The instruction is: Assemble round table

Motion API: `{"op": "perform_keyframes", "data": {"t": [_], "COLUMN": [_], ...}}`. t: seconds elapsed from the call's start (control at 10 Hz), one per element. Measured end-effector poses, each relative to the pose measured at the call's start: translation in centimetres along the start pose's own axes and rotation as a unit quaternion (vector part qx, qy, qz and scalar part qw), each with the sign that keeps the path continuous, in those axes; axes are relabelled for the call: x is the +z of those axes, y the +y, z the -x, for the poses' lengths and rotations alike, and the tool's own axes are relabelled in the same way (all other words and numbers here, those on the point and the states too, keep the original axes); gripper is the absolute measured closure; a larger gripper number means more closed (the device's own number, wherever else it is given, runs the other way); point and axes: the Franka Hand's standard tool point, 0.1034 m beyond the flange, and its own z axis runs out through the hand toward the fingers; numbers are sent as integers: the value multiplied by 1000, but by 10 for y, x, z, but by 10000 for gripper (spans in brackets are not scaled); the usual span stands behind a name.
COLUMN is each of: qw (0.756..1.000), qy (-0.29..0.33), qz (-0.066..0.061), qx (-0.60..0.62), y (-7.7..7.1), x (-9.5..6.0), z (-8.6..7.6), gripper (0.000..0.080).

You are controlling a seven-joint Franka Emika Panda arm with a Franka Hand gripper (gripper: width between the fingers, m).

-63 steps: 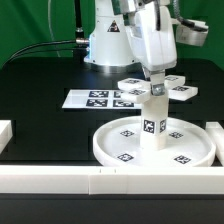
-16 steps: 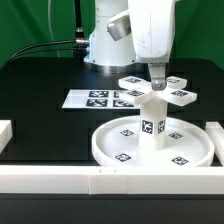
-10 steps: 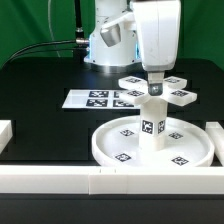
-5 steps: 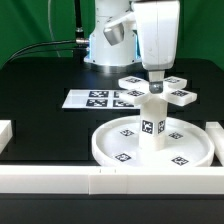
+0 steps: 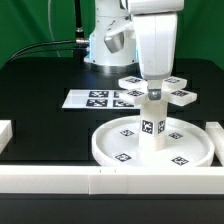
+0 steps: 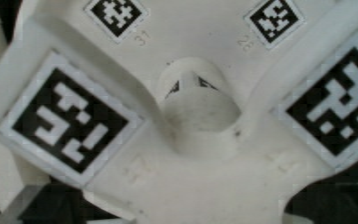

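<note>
— Wrist view showed what, right then?

— It showed the cross-shaped piece [image 6: 194,110] filling the frame, its hub centred under me. That piece [image 5: 155,88] sat on top of the leg, which stood upright in the round disc [image 5: 105,148].

— And your jaws [image 5: 152,82]?

— They stood spread wide and held nothing, hanging just above the cross.

— How would you take it well?

— I judged it best to descend straight, straddle the hub, and close evenly, keeping clear of the marker board [image 5: 98,99].
</note>
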Motion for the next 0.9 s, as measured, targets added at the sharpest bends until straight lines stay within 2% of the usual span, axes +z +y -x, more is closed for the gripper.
{"op": "perform_keyframes", "data": {"t": [0.5,0.7,0.9], "qw": [1000,1000,1000], "qy": [0,0,0], "qz": [-7,-6,-6], "qx": [6,6,7], "y": [-3,-2,-2], "x": [8,7,7], "z": [0,0,1], "gripper": [151,352,352]}}
